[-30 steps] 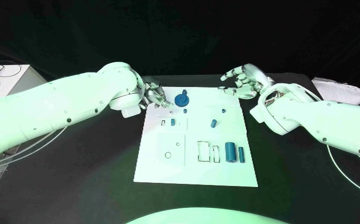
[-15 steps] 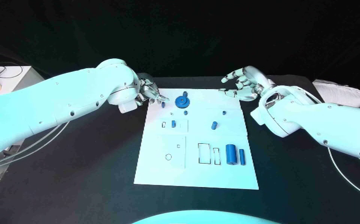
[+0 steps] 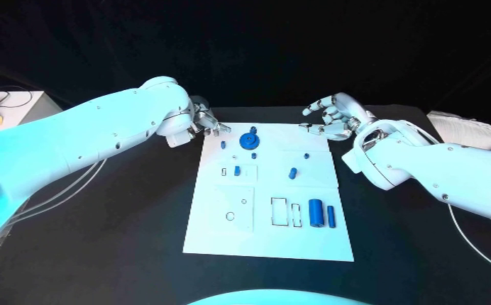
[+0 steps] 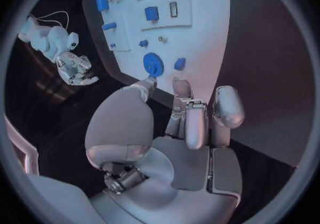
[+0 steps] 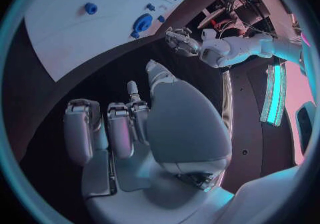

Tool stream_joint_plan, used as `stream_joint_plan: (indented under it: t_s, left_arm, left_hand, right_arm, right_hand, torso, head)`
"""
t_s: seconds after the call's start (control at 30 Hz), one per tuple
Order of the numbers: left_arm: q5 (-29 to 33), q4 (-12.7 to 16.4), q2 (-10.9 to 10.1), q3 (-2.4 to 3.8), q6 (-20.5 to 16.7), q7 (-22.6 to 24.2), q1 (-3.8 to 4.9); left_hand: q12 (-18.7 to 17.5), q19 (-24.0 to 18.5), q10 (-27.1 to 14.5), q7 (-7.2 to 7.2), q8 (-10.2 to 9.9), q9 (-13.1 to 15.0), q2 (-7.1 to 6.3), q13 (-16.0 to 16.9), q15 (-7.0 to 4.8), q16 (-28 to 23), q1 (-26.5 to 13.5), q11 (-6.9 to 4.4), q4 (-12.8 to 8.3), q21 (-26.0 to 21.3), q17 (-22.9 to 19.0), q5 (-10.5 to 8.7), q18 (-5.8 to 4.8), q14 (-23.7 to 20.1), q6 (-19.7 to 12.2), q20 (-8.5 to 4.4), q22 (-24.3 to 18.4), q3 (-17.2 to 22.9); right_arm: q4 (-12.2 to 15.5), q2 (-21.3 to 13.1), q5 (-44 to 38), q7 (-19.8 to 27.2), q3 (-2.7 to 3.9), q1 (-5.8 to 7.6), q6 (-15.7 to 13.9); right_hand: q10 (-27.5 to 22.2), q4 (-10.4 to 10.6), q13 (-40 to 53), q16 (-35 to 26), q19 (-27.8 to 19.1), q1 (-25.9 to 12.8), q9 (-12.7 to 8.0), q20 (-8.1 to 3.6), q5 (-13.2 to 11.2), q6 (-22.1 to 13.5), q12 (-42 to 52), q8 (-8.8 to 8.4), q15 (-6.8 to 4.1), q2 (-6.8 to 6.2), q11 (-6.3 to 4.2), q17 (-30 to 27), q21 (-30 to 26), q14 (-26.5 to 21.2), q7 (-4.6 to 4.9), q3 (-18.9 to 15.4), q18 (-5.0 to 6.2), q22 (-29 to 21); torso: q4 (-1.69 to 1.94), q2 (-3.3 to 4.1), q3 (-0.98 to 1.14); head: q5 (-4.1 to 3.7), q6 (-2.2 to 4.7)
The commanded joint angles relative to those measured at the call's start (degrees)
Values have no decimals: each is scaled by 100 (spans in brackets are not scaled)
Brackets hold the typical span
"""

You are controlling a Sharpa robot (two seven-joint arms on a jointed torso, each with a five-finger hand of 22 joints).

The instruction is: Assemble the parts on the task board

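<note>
The white task board (image 3: 307, 241) lies in the middle of the black table. A blue gear (image 3: 249, 139) sits near its far edge, with a small blue piece (image 3: 223, 145) just to its left. More blue parts lie further down: a short piece (image 3: 236, 171), another (image 3: 293, 173), a thick cylinder (image 3: 316, 212) and a thin pin (image 3: 330, 213). My left hand (image 3: 205, 122) hovers off the board's far left corner, fingers apart and holding nothing; in the left wrist view its fingertips (image 4: 190, 122) point at the gear (image 4: 152, 64). My right hand (image 3: 328, 117) hangs past the far right corner, loosely curled and empty.
Outlined recesses (image 3: 277, 208) mark the board's near half. Black table surface surrounds the board. A white box (image 3: 20, 103) stands at the far left edge and pale cloth (image 3: 460, 122) lies at the far right.
My left hand has drawn back from the board's far left corner toward the table's far side, leaving the small blue piece beside the gear uncovered. The right hand has hardly moved.
</note>
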Motion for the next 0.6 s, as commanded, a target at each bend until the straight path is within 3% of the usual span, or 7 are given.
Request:
stream_joint_plan:
  t_s: [0.03,0.3,0.6]
  left_arm:
    - [-89,-129,96,-4,283,93,15]
    - [-139,-458,296,-53,530,124,12]
    - [-212,-670,424,-119,531,196,6]
  left_hand:
    - [12,-2,16,-7,-5,-8,-4,-19,48,12,-47,14,-15,-6,605,-18,34,289,21,26,-11,-42]
    - [-21,-23,-39,-1,-14,-18,-46,-77,52,6,-31,20,-30,-21,592,-40,39,281,-12,29,-36,-92]
    - [-27,-38,-75,11,-29,-34,-56,-97,61,1,50,29,-38,-31,578,-35,42,272,-53,34,-49,-116]
  right_arm:
    - [13,8,-16,70,2,-2,2]
    - [13,16,-16,75,2,-2,-1]
    - [21,16,-17,86,2,-2,-23]
  right_hand:
    - [-54,7,826,-19,256,-58,-5,34,4,-1,-38,-29,46,-19,1,1005,-29,475,16,29,102,1004]
    - [-54,7,826,-19,256,-58,-5,34,4,-1,-38,-29,46,-19,1,1005,-29,475,16,29,102,1004]
    - [-66,2,812,-23,254,-72,-6,34,17,-1,-51,-28,45,-3,0,996,-37,472,15,43,104,999]
  torso:
    - [-9,27,-9]
    - [-10,63,-16]
    - [-19,57,-23]
  head:
    - [3,-5]
    - [0,-13]
    - [-9,-37]
